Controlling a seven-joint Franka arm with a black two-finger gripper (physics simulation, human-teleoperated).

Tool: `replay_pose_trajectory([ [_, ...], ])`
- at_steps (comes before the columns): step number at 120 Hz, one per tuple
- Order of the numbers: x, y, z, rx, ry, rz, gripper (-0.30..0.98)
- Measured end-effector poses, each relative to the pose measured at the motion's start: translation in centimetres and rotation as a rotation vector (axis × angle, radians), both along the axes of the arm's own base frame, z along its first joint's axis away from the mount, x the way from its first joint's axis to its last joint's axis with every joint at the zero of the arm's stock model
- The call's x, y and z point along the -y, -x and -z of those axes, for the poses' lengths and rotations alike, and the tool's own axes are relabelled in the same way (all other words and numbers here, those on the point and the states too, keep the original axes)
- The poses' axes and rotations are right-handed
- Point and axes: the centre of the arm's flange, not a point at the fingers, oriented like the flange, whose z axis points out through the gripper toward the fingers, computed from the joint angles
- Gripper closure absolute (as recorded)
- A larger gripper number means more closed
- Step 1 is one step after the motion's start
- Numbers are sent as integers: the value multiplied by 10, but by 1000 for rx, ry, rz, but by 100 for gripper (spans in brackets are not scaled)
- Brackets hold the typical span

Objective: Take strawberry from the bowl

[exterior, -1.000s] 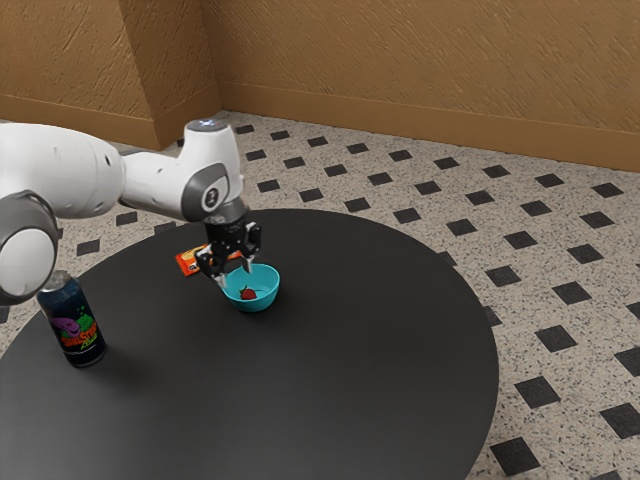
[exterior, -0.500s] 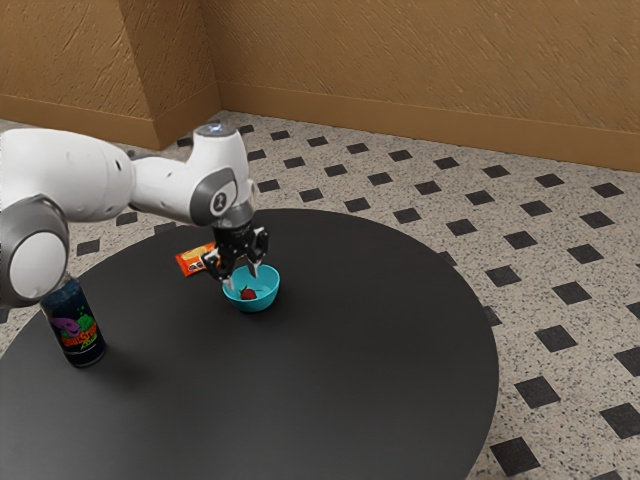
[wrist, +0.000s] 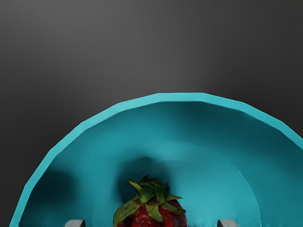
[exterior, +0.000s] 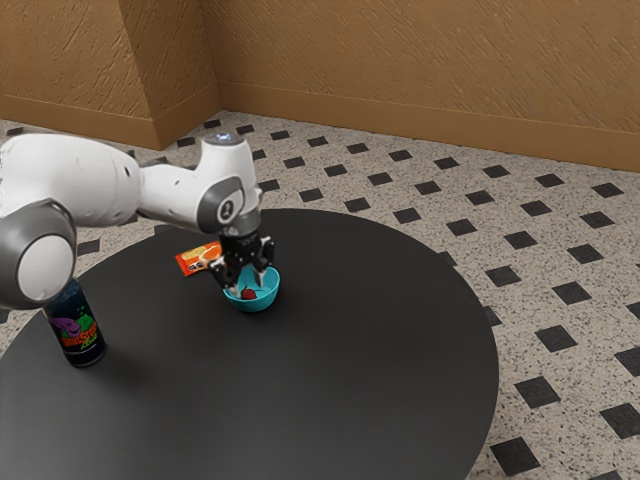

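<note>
Hand (exterior: 248,288) had dropped toward exterior view's five o'clock, low at bowl (exterior: 262,302), fingers spread either side of strawberry (wrist: 150,208). Fruit sat ungripped inside, seven o'clock of centre; squeeze looked near.

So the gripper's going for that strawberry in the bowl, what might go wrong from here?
The open gripper is close to the turquoise bowl, so a sideways drift might bump or tip it. The rounded strawberry has gaps on both sides between the fingertips, so it might roll or slip as they close.
</note>
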Motion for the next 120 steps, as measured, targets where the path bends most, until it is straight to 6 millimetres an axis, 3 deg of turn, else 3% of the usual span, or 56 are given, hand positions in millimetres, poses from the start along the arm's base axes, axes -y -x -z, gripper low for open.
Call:
replay_pose_trajectory([
  [120, 3, -4, 13, -10, 3, 19, 51],
])
